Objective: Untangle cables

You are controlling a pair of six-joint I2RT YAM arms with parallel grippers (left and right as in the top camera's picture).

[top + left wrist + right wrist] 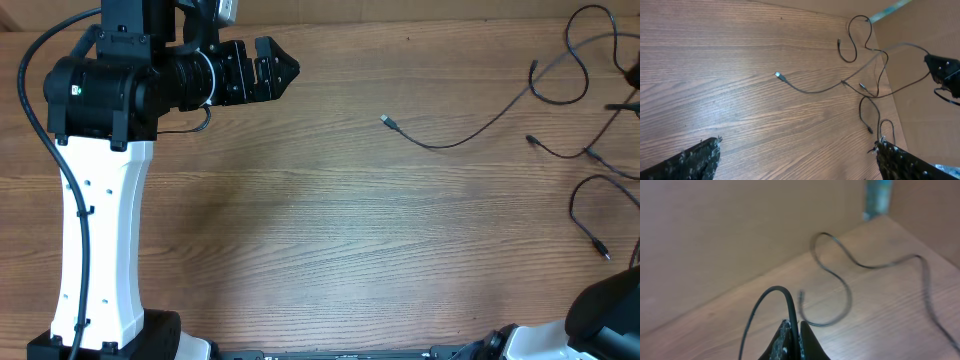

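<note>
Well, the job looks only partly done. One cable [440, 147] stretches out over the table [300, 220], but the other cables [876, 92] cross in a bunch at the right edge. The right gripper [799, 330] pinches one cable between fingers pressed together. The left gripper [288, 68] is spread wide, empty, well apart from them.

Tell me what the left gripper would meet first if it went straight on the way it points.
Probably bare table: the open left gripper aims across plain wood. The nearest cable's silver plug lies farther on, slightly off that line. Depth is unclear, so this is a guess.
</note>
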